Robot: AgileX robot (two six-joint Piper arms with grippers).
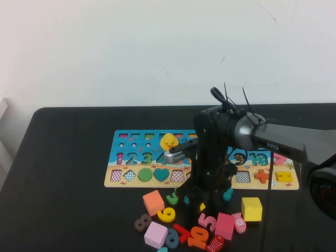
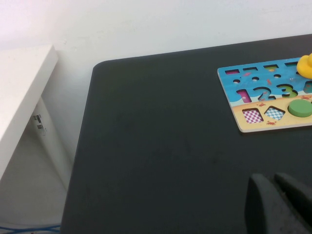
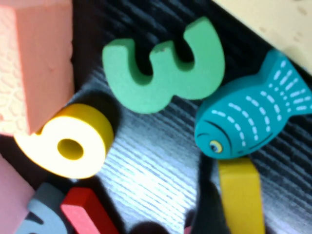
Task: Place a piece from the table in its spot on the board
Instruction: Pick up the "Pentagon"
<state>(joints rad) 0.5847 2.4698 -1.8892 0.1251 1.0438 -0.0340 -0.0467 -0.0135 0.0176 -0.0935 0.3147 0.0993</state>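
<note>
The right arm reaches down over the loose pieces scattered in front of the board [image 1: 137, 140], and its hand [image 1: 203, 201] sits low among them, right over the small yellow piece [image 1: 202, 207]. The arm's own dark bulk covers the hand from above, so I cannot tell whether it is wide or narrow, nor whether it has hold of anything.

In the right wrist view the yellow piece [image 3: 238, 194] lies flat on the black surface [image 1: 68, 157], with its upper edge tucked just under a teal fish [image 3: 251, 117]. A green number 3 [image 3: 165, 68] lies beside the fish, and a yellow number 6 [image 3: 66, 141] is nearby, pressed against an orange block [image 3: 34, 63].

From above, a yellow cube [image 1: 251, 208] stands well to the right of the hand (much bigger than the flat piece), and a pink cube [image 1: 156, 234] sits at the near edge of the pile.

The board lies flat beyond the pieces, with a yellow chick [image 1: 169, 142] on it. The arm hides the middle of its row of shapes, so the pentagon hollow cannot be made out.

The left hand [image 2: 273, 184] hangs over bare surface away from the board's left end, its two halves closed together.
</note>
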